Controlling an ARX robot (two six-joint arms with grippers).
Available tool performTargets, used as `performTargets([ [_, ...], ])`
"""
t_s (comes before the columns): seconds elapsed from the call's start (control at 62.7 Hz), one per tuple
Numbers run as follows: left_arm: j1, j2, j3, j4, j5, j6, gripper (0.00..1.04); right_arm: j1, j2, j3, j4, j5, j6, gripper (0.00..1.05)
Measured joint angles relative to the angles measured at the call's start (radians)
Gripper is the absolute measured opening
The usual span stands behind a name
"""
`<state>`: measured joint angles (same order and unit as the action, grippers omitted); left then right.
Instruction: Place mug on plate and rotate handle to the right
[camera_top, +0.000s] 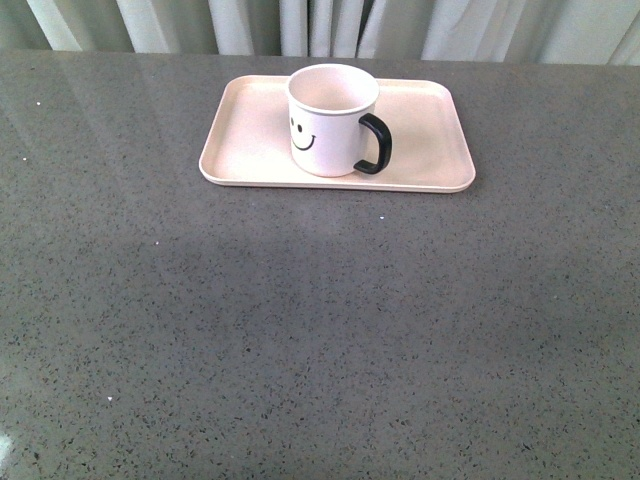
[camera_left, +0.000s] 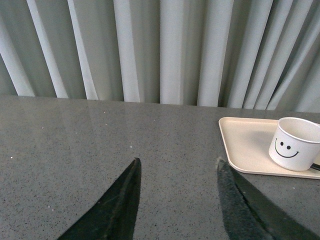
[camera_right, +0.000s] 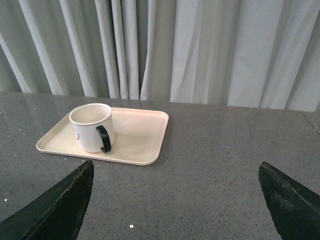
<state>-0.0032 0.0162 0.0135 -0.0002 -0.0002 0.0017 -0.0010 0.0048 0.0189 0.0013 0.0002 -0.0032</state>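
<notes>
The mug stands upright on the plate, at the far middle of the table. It sits about midway along the plate's length and close to the near rim. Its handle points to the right and a little toward the near side, and the smiley face looks toward the near left. Judged from this, both parts of the task look met: the mug is on the plate and the handle faces right.

That would explain where the arms are. Neither arm shows in the front view. In its wrist view the left gripper has its two dark fingers spread with only bare tabletop between them. It holds nothing and is well apart from the mug. The right gripper is spread wider, also holds nothing, and sits on the near side of the plate, well clear of it. With both pincers open and drawn off, nothing presses on the mug or could catch the handle and turn it off its heading. The low rim and flat floor of the plate give the mug a steady seat, so it likely needs no support.

The table is a grey, speckled, stone-like top with a soft sheen. Pale streaks near the far edge mirror the curtain, and a few tiny white flecks dot the surface. The curtain hangs behind the far edge in long pale grey-white folds and closes off the rest of the room.
</notes>
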Motion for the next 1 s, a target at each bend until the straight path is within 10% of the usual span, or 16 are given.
performTargets([
  [0.271,0.000,0.000,0.000,0.000,0.000,0.000,0.97,0.000,0.000,0.000,0.000,0.000,0.000,0.96],
  [0.463,0.000,0.000,0.000,0.000,0.001,0.000,0.96,-0.164,0.590,0.315,-0.322,-0.441,-0.262,0.96],
  [1.005,0.000,0.000,0.000,0.000,0.000,0.000,0.96,0.064,1.780,1.194,-0.197,-0.245,-0.174,0.96],
])
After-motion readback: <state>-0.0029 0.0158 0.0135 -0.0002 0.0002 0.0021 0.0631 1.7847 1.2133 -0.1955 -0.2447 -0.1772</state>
